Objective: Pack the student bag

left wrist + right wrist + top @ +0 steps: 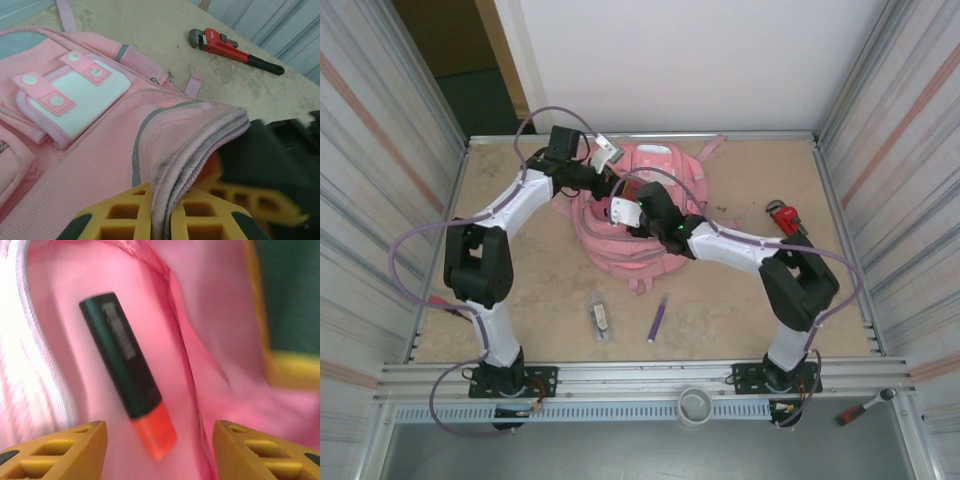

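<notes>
Right wrist view: right hand [160,450] open, jaws clear of the marker [122,375] lying inside the student bag [665,165], at mid far edge of the worktop [720,300]. Left hand [160,220] pinches the zip rim [200,145]. Advisable: retreat straight out, rim held up.

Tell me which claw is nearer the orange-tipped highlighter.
Right. The right claw hangs open over the highlighter inside the student bag; the left claw clamps the bag's opening edge, farther off.
</notes>
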